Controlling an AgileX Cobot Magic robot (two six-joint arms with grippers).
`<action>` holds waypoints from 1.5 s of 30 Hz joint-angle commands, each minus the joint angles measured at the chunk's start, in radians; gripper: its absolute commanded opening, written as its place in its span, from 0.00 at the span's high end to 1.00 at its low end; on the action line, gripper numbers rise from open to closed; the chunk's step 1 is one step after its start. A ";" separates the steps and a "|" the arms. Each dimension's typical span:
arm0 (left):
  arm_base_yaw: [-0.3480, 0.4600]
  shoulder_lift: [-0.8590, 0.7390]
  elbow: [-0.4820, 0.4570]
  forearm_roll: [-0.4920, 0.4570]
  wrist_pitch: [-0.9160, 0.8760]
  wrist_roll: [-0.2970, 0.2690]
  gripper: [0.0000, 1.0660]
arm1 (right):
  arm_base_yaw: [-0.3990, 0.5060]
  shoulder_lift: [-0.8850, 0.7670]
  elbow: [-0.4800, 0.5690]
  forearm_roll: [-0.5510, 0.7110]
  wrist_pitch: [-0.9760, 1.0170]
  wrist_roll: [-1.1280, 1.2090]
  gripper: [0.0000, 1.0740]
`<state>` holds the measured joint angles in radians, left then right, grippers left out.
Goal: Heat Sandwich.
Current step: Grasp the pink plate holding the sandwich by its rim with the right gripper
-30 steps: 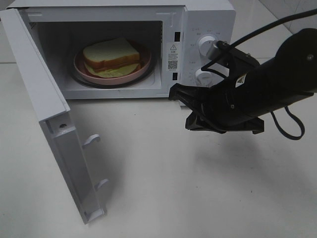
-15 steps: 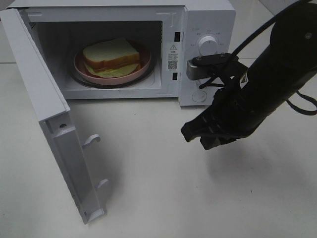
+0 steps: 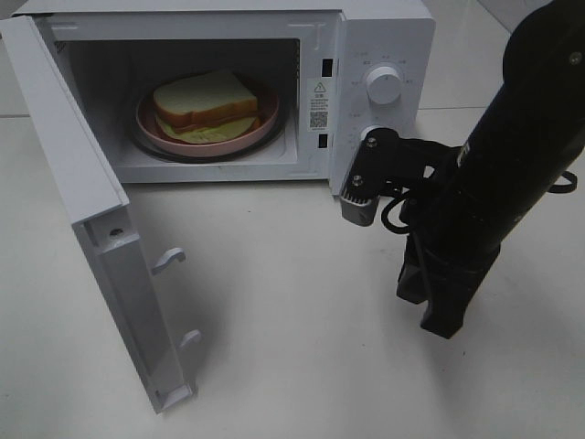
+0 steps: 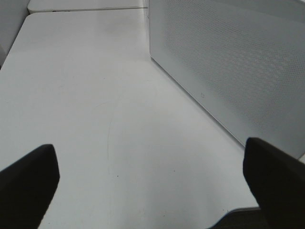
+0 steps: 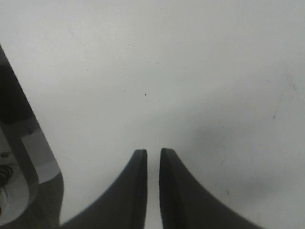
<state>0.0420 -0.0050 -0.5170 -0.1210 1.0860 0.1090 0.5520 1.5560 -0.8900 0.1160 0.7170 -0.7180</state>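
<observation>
The sandwich (image 3: 203, 105) sits on the pink plate (image 3: 144, 119) inside the microwave (image 3: 384, 37). The door (image 3: 101, 229) on the left is open, so shutting it and starting the heat are left. The right gripper (image 5: 152, 151) was sideways by the knobs a second ago. Now it points down, fingers almost together, holding nothing. The left gripper (image 4: 150, 145) is spread wide and empty, maybe beside the microwave.

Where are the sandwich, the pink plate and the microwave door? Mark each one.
sandwich (image 3: 203, 99), exterior high view, on the top bread slice.
pink plate (image 3: 267, 121), exterior high view, on its right rim.
microwave door (image 3: 66, 137), exterior high view, on its inner face.
</observation>
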 commanded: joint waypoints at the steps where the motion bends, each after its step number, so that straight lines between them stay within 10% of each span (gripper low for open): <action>1: -0.001 -0.016 0.000 -0.007 -0.009 0.002 0.09 | -0.002 -0.009 -0.007 -0.012 0.009 -0.168 0.91; 21: -0.001 -0.016 0.000 -0.007 -0.009 0.002 0.09 | -0.002 -0.009 -0.095 -0.136 0.013 -0.557 0.76; 33: -0.001 -0.016 0.000 -0.007 -0.009 0.002 0.09 | -0.002 -0.009 -0.142 -0.150 0.014 -0.448 0.08; 45: -0.001 -0.016 0.000 -0.007 -0.009 0.002 0.09 | 0.001 -0.009 -0.168 -0.236 -0.056 -0.463 0.10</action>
<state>0.0420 -0.0050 -0.5170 -0.1210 1.0860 0.1090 0.5510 1.5560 -1.0500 -0.1090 0.6820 -1.1760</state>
